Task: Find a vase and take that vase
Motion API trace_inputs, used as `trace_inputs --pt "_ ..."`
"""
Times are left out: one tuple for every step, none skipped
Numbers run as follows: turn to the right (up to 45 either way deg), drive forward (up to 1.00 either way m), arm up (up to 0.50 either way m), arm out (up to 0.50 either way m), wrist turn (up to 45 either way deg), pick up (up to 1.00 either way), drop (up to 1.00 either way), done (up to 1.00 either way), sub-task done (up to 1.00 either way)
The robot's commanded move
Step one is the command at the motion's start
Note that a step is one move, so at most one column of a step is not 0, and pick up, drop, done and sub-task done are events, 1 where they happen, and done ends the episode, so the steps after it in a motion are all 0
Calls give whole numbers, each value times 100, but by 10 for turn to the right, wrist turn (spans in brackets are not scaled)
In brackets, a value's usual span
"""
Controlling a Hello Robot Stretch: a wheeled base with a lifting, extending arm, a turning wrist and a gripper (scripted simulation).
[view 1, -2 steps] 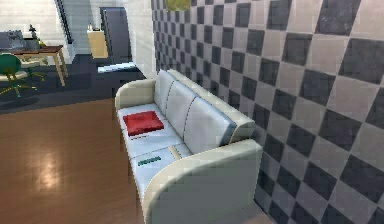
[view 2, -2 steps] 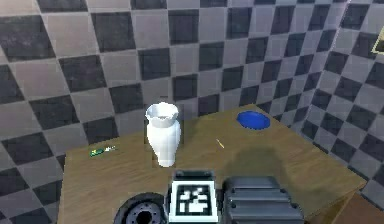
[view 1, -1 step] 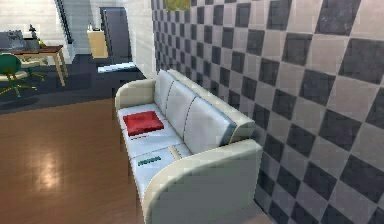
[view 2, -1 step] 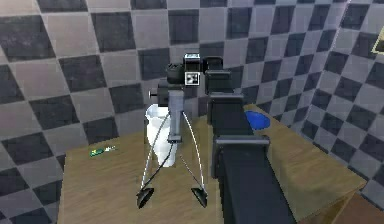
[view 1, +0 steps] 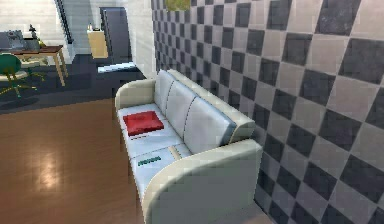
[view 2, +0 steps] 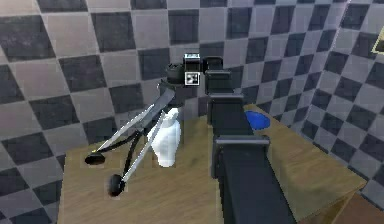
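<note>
On the arm side view's left, the gripper (view 2: 106, 170) slants down toward the wooden surface (view 2: 322, 172). Its 2 thin fingers (view 2: 135, 126) run close by the white vase (view 2: 168, 142), and I cannot tell whether it holds anything. The vase stands upright near the surface's middle. It looks like glazed ceramic: stiff, fairly light, probably slippery and breakable, so its narrower upper body seems the safest hold. Right of the arm (view 2: 240, 160) lies 1 small blue thing (view 2: 259, 120), apart from the vase. Nothing appears to block access.
</note>
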Motion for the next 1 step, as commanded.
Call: trace_inputs --pt "0 0 0 0 450 0 0 0 0"
